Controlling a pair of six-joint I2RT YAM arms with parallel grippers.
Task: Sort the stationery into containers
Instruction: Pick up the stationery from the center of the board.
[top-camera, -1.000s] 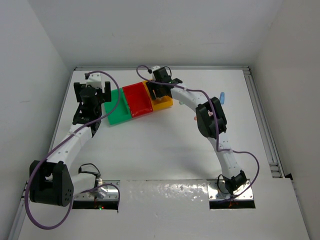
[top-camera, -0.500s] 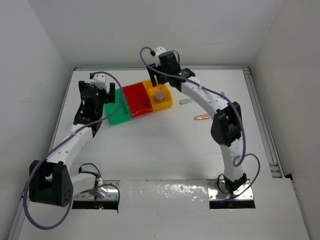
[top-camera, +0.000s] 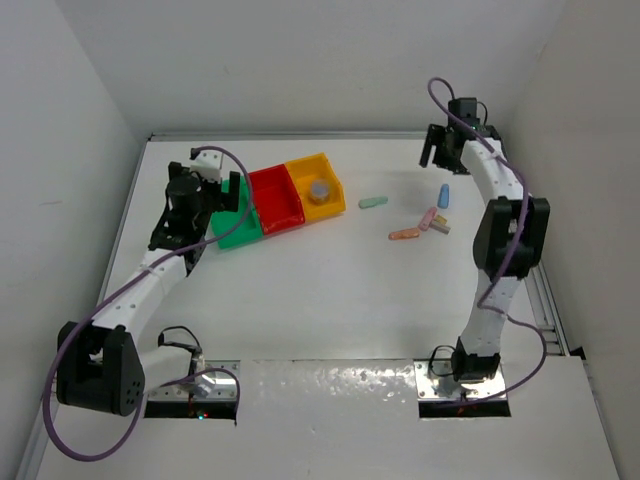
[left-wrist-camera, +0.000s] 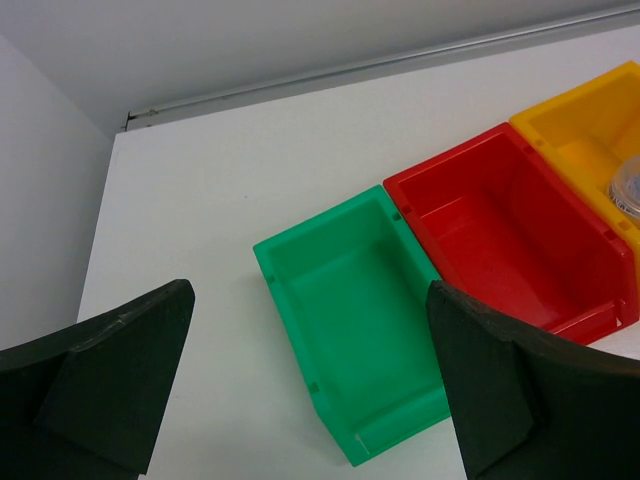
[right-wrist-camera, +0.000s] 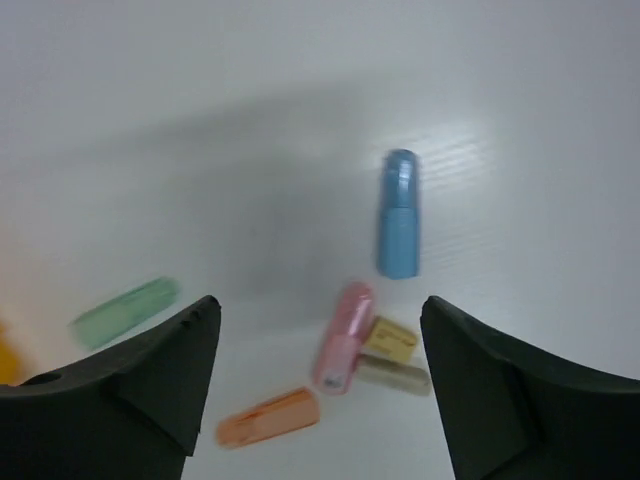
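Note:
Three joined bins stand at the back left: green (top-camera: 237, 229), red (top-camera: 276, 199), yellow-orange (top-camera: 322, 173). A grey roll (top-camera: 318, 188) lies in the yellow-orange bin. On the table at right lie a pale green piece (top-camera: 373, 202), an orange piece (top-camera: 403, 234), a pink piece (top-camera: 428, 217), a tan block (top-camera: 441, 227) and a blue piece (top-camera: 443, 196). My right gripper (top-camera: 438, 152) is open and empty, high above them at the back; its view shows the blue piece (right-wrist-camera: 399, 213), pink (right-wrist-camera: 342, 336), tan (right-wrist-camera: 390, 342), orange (right-wrist-camera: 267, 417), green (right-wrist-camera: 125, 311). My left gripper (top-camera: 212, 190) is open and empty over the green bin (left-wrist-camera: 352, 318).
White walls close in the table at the back and both sides. A metal rail (top-camera: 528, 250) runs along the right edge. The red bin (left-wrist-camera: 500, 235) and yellow-orange bin (left-wrist-camera: 590, 140) show beside the green one in the left wrist view.
My right arm has swung from over the yellow-orange bin to the far right back, leaving the grey roll in that bin. My left gripper shifted slightly right.

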